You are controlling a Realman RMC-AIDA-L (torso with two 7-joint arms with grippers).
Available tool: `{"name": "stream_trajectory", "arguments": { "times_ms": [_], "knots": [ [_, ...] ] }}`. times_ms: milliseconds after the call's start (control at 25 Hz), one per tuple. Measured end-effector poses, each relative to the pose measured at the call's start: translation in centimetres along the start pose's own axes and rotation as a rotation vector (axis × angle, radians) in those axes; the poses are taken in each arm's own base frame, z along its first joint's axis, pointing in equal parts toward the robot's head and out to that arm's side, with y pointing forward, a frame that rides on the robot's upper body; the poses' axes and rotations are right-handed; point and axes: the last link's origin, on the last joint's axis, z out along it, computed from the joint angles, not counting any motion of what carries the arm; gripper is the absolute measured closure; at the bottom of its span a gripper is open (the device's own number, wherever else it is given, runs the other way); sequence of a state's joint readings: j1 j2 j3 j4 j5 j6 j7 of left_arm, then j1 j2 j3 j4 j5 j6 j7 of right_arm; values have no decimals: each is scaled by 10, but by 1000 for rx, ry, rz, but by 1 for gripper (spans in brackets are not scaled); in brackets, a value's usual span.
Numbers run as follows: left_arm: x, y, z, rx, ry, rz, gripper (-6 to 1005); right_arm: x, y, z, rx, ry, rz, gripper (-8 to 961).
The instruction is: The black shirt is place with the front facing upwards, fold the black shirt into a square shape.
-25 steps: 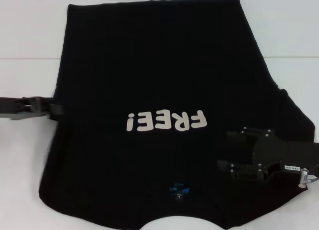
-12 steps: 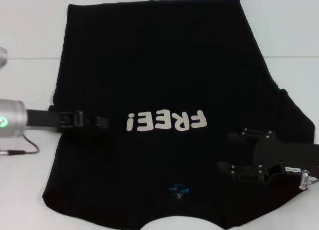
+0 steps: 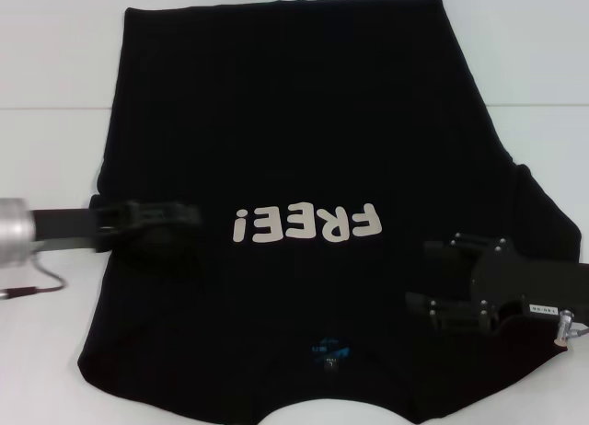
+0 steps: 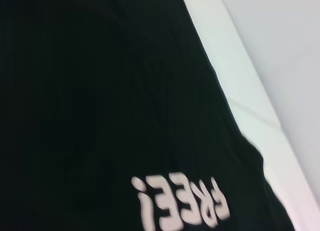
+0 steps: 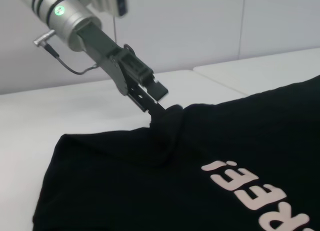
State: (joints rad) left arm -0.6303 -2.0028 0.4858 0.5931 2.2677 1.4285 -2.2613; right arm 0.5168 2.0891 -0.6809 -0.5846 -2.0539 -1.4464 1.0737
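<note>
White bench (image 3: 55,66), pale wall behind. One black shirt (image 3: 294,121) lies spread, print up. Two grippers: left gripper (image 5: 162,107) releases its folded-in sleeve; right gripper (image 3: 433,278) hovers wide over the other side.

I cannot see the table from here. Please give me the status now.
Left gripper opening on black shirt, releasing its sleeve edge. Right gripper low over shirt's other side, fingers open. Shirt front up, unfolded. Nothing in the way.

The left tool (image 5: 159,105) is black, on a silver cylindrical wrist with a green light and a thin dark cable. The right tool (image 3: 433,278) is black, screw-studded, with a small white label and a metal plug.
</note>
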Motion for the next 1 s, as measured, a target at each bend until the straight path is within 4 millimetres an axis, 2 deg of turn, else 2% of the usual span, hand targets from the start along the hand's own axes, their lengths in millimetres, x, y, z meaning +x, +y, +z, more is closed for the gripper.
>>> {"name": "stream_trajectory", "arguments": {
  "times_ms": [120, 320, 520, 1000],
  "knots": [
    [-5, -20, -23, 33, 72, -172, 345, 0, 0, -1, 6, -3, 4, 128],
    [-16, -32, -25, 62, 83, -285, 126, 1, 0, -1, 7, -3, 5, 128],
    [-22, -41, -18, 95, 95, -351, 114, 1, -1, -1, 11, -2, 6, 128],
    [-19, -50, -8, 152, 156, -384, 115, 2, -1, -2, 14, -1, 8, 128]
  ]
}}
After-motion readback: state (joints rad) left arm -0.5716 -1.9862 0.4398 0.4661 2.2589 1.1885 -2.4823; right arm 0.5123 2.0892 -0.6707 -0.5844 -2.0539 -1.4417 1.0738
